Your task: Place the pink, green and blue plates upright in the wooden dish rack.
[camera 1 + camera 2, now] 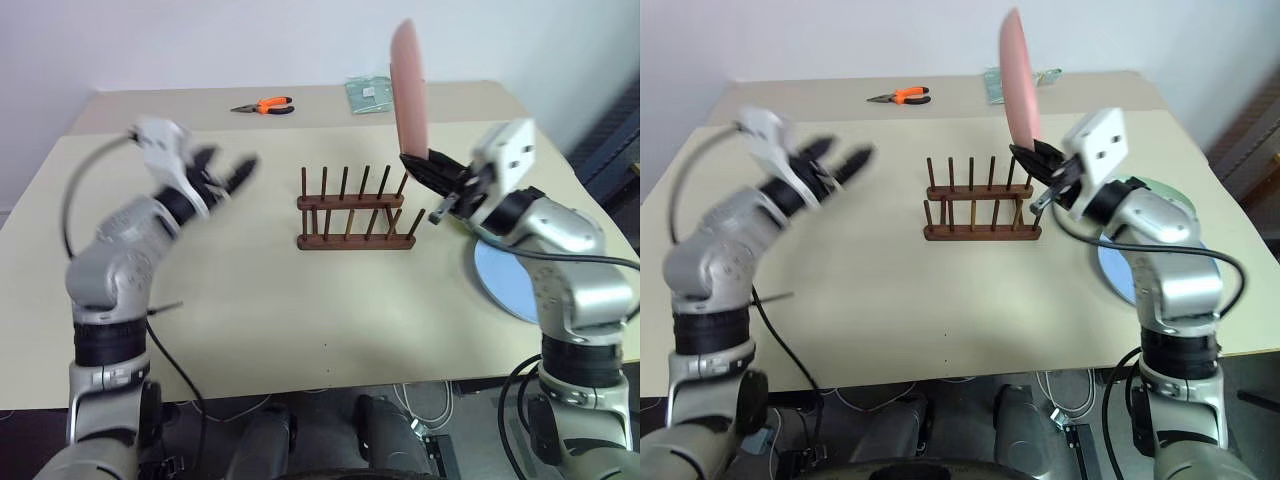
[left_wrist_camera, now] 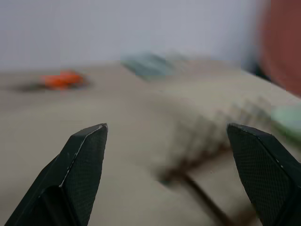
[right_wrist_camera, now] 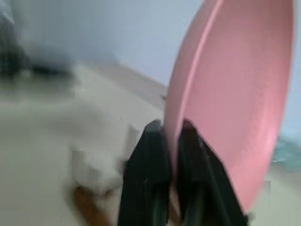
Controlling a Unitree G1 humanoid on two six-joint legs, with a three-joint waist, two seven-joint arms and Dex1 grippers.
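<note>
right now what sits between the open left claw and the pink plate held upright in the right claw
The dark brown wooden peg rack, every slot unfilled, stands between the left claw and the round pink plate, seen in both eye views.

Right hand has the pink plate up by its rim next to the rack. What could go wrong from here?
1. The right hand pinches only the lower rim of the pink plate, which stands tall above it; it might pivot or slip.
2. The rack is light, with thin pegs; a misaligned descent could knock it.
3. The blue plate lies under the right arm; lowering could clip it.

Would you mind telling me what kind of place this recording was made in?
Probably a lab or workshop test bench, not a kitchen: a plain beige table against a bare wall, orange-handled pliers lying on it, and loose cables on the floor below.
</note>
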